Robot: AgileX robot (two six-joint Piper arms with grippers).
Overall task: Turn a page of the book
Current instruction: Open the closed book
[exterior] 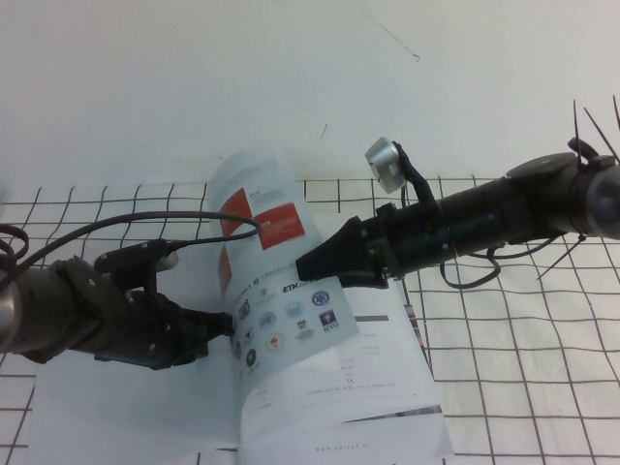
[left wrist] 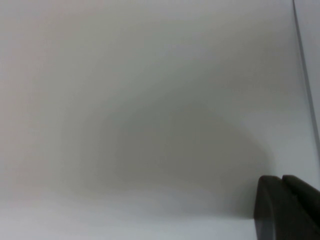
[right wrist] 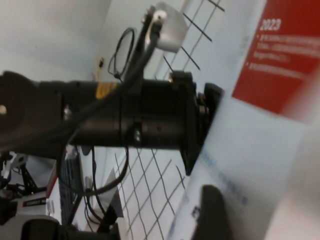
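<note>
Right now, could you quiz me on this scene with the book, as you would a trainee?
1. True or false: the page lies flat on the book.
2. The squares on the page are: A blue, B red, C green.
3. Which gripper is at the page's left edge?

Key:
1. False, it stands raised.
2. B.
3. The left gripper. The right gripper is at the page's right edge.

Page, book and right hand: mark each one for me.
page (exterior: 276, 291), high view, on its lifted face, between the red squares and the logo rows.
book (exterior: 387, 383), high view, on the flat printed sheet lying on the table.
right hand (exterior: 302, 264), high view, at its tip against the lifted page.
</note>
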